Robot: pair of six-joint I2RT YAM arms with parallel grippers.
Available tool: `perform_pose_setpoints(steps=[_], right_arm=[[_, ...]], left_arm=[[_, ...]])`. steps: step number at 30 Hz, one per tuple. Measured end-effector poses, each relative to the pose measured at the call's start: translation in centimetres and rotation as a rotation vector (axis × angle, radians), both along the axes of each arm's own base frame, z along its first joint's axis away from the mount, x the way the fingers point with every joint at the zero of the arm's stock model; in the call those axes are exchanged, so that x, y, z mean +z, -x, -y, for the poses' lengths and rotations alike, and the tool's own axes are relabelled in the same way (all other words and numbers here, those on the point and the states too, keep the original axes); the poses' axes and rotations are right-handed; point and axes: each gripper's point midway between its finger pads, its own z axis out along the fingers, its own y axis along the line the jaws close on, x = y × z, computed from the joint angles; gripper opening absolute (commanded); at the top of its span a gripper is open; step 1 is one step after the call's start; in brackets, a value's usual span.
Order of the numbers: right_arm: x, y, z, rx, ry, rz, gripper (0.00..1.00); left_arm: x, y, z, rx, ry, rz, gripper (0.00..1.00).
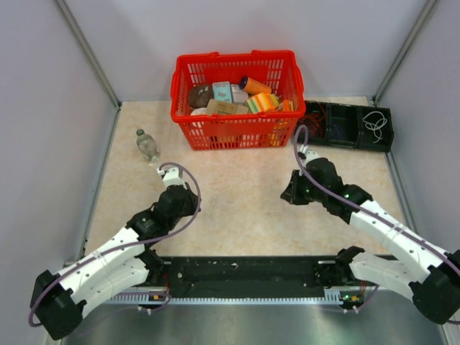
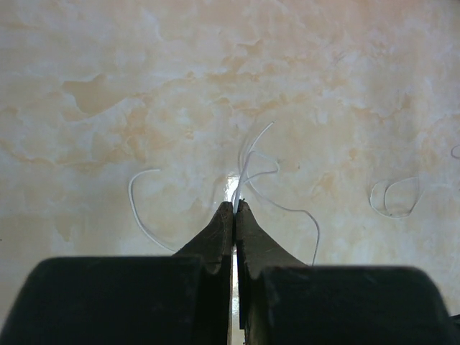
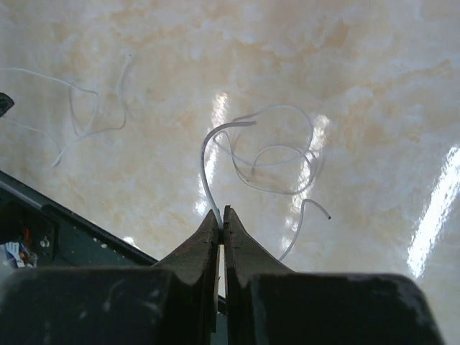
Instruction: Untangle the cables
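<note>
In the left wrist view my left gripper is shut on a thin white cable that rises from the jaw tips and loops over the beige table. A separate small white loop lies to the right. In the right wrist view my right gripper is shut on another thin white cable, whose coils lie just beyond the tips. In the top view the left gripper and right gripper are low over the table, apart. The held cables are too thin to see there.
A red basket of groceries stands at the back centre. A black tray at the back right holds white wires and reddish wires. A small bottle stands at the left. A dark rail runs along the near edge.
</note>
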Motion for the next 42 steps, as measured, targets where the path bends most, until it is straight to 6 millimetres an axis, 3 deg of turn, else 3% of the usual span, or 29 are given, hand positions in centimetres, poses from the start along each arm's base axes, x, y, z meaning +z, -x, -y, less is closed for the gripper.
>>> perform_pose_setpoints(steps=[6,10,16,23,31,37,40,42], right_arm=[[-3.8,0.9,0.5,0.009,0.08,-0.125,0.06],[-5.9,1.1,0.3,0.026,0.116,-0.201,0.15],[-9.1,1.7,-0.1,0.065,0.16,-0.311,0.44],[-10.1,1.9,0.1,0.103,0.221,-0.314,0.62],[-8.0,0.4,0.1,0.107,0.298,-0.221,0.67],[-3.3,2.1,-2.5,0.223,0.186,-0.137,0.68],[-1.3,0.8,-2.4,0.203,0.195,-0.055,0.67],[-1.2,-0.9,-1.7,0.158,0.238,-0.032,0.67]], left_arm=[[-4.2,0.8,0.5,-0.026,0.004,-0.067,0.0],[-6.7,1.7,0.5,-0.045,-0.006,-0.115,0.0],[-6.4,1.4,1.3,-0.068,0.046,-0.073,0.0],[-5.6,1.3,1.8,-0.09,0.089,-0.028,0.0],[-5.6,1.1,2.1,-0.097,0.094,-0.023,0.0],[-5.7,1.2,2.2,-0.105,0.096,-0.028,0.0],[-5.7,1.2,2.3,-0.106,0.097,-0.027,0.0],[-5.7,1.2,2.3,-0.109,0.096,-0.028,0.0]])
